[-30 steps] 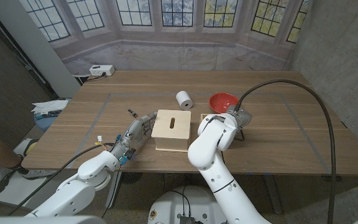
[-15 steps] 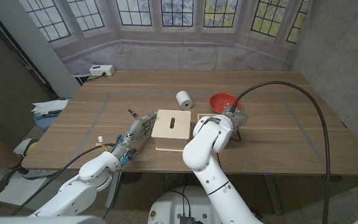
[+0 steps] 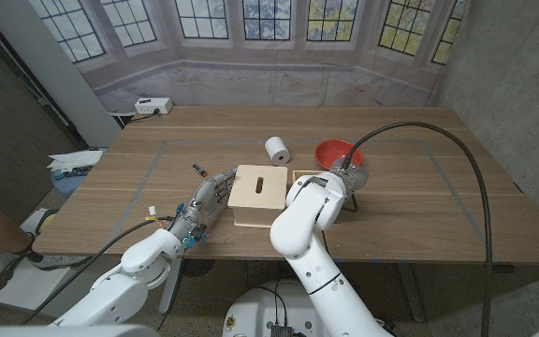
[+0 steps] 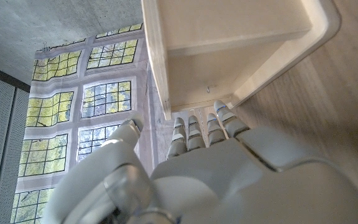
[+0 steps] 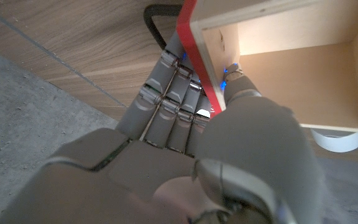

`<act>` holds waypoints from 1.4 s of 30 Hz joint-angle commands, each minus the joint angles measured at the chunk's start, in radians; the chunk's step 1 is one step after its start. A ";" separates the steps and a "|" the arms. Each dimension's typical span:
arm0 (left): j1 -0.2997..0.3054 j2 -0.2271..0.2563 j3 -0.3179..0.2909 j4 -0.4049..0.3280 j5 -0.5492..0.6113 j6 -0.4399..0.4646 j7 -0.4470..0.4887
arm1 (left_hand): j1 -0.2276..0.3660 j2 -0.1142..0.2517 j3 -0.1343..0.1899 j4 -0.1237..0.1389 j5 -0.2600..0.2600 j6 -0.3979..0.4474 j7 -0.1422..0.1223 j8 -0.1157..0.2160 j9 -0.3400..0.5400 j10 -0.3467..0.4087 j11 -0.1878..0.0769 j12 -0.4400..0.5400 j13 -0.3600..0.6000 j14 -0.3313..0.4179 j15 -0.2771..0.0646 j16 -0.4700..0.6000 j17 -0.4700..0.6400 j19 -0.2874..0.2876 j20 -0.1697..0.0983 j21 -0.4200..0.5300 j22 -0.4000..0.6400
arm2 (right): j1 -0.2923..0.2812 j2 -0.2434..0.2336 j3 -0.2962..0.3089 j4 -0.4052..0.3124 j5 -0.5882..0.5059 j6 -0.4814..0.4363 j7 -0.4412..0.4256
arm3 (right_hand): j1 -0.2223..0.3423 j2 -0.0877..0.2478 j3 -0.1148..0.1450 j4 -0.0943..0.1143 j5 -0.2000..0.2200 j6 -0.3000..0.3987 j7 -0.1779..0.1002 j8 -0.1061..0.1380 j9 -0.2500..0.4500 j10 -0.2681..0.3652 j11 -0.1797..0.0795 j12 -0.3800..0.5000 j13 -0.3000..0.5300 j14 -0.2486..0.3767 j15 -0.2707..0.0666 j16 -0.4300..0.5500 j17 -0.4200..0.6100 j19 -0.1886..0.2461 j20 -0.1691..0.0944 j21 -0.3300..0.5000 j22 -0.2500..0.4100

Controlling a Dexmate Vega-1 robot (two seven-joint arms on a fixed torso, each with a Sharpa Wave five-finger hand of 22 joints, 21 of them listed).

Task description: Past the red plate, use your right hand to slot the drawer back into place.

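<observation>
The fingers (image 5: 166, 102) of the right hand (image 5: 185, 143) are seen in the right wrist view wrapped on the red-edged front wall of the drawer (image 5: 278, 68), thumb inside — a firm hold.

In the head view, the right hand (image 3: 342, 183) has been carried toward the wooden box (image 3: 259, 195) near the table's (image 3: 438, 215) front edge, beside the red plate (image 3: 337, 152); the drawer's gap is narrower, so slotting is judged nearly done.

In the left wrist view, the left hand (image 4: 210, 162) is pressed against the box, fingers straight together, holding nothing.

no legible text, labels or numbers, papers perhaps printed, too small
</observation>
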 commanded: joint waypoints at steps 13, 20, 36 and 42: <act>-0.008 -0.012 0.012 0.015 0.013 -0.029 -0.005 | 0.006 -0.003 0.005 -0.005 0.003 0.009 0.004 0.000 0.001 0.004 0.000 -0.004 0.003 0.007 -0.001 -0.003 0.003 0.005 0.000 -0.002 0.005 | 0.035 -0.017 -0.052 0.021 0.063 -0.031 -0.010 | 0.056 0.042 0.003 0.003 0.006 0.000 0.011 -0.009 0.006 0.025 -0.017 -0.001 0.011 0.004 -0.038 -0.008 0.011 0.011 0.004 0.006 -0.001; -0.010 -0.017 0.015 0.021 0.012 -0.035 -0.008 | 0.007 -0.004 0.004 -0.008 0.003 0.020 0.000 0.003 0.001 0.011 -0.003 -0.003 0.003 0.007 -0.002 -0.003 0.003 0.006 0.001 -0.002 0.005 | 0.045 -0.031 -0.063 0.028 0.071 -0.038 -0.009 | 0.059 0.043 0.003 0.003 0.007 0.003 0.008 -0.009 0.006 0.027 -0.018 -0.002 0.011 0.004 -0.039 -0.009 0.014 0.011 0.004 0.006 -0.002; -0.009 -0.023 0.021 0.014 0.015 -0.030 0.008 | 0.008 -0.010 -0.005 -0.015 0.001 0.035 -0.009 0.003 0.002 0.021 -0.012 -0.002 0.004 0.013 -0.009 -0.003 0.003 0.009 -0.004 -0.003 0.005 | 0.057 -0.062 -0.046 0.040 0.032 -0.004 0.035 | 0.069 0.045 0.003 0.002 0.008 0.010 0.006 -0.011 0.007 0.031 -0.017 -0.003 0.013 0.006 -0.040 -0.014 0.018 0.011 0.000 0.005 -0.002; -0.005 -0.025 0.021 0.014 0.012 -0.031 0.013 | 0.008 -0.005 -0.005 -0.014 0.001 0.029 -0.003 -0.001 0.002 0.018 -0.005 -0.005 0.004 0.011 -0.003 -0.004 0.004 0.007 0.000 -0.004 0.005 | 0.069 -0.068 -0.046 0.050 0.023 0.004 0.054 | 0.069 0.046 0.002 0.003 0.008 0.009 0.005 -0.012 0.008 0.028 -0.017 -0.004 0.014 0.007 -0.039 -0.015 0.020 0.010 0.000 0.005 -0.002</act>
